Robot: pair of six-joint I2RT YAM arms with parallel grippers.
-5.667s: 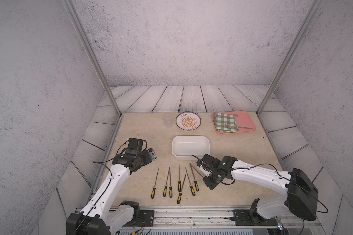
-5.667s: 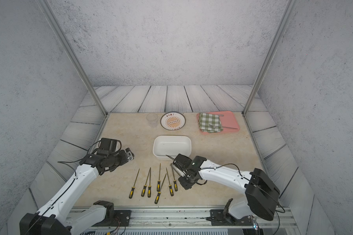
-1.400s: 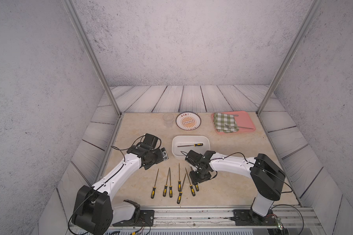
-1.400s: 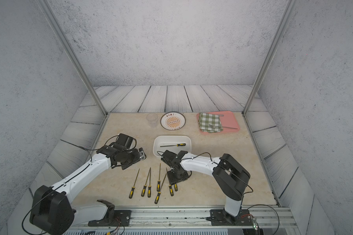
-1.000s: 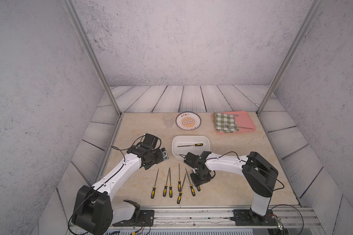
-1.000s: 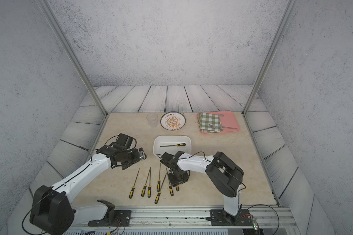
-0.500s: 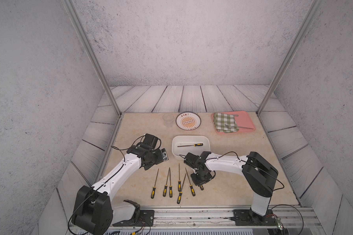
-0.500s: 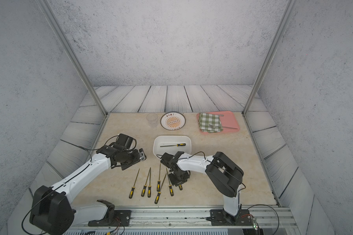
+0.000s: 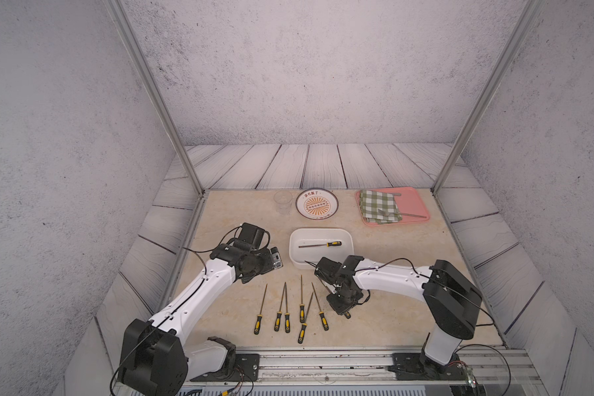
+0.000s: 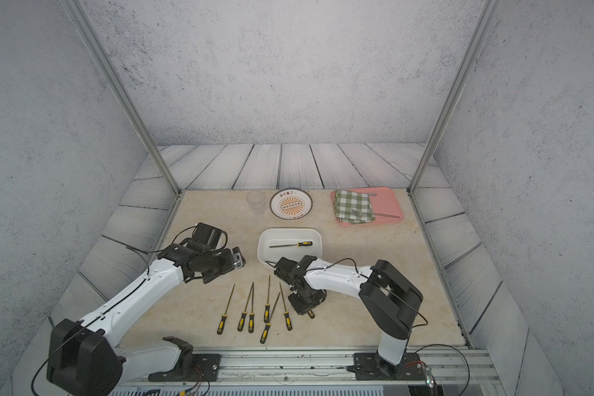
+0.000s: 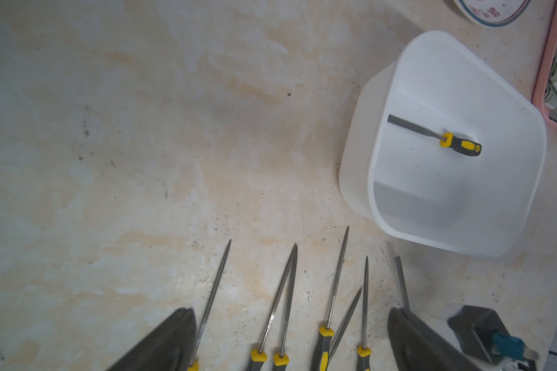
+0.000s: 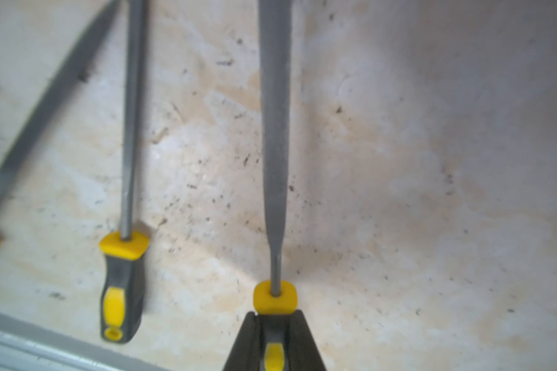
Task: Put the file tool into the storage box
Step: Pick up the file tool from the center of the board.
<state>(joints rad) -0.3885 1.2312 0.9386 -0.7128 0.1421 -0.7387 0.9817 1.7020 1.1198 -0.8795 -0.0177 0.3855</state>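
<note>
Soft, even light, faint shadows; right wrist view blurred at edges.

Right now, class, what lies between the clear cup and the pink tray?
The round patterned plate sits between clear cup and pink tray, in both top views.

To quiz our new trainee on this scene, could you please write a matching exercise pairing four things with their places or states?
Things:
1 right gripper
2 fork
3 storage box
4 clear cup

Places or states:
A beside the patterned plate
B shut on a file
C on the checked cloth
D holds one other file

Pairs: 1-B, 2-C, 3-D, 4-A
</note>
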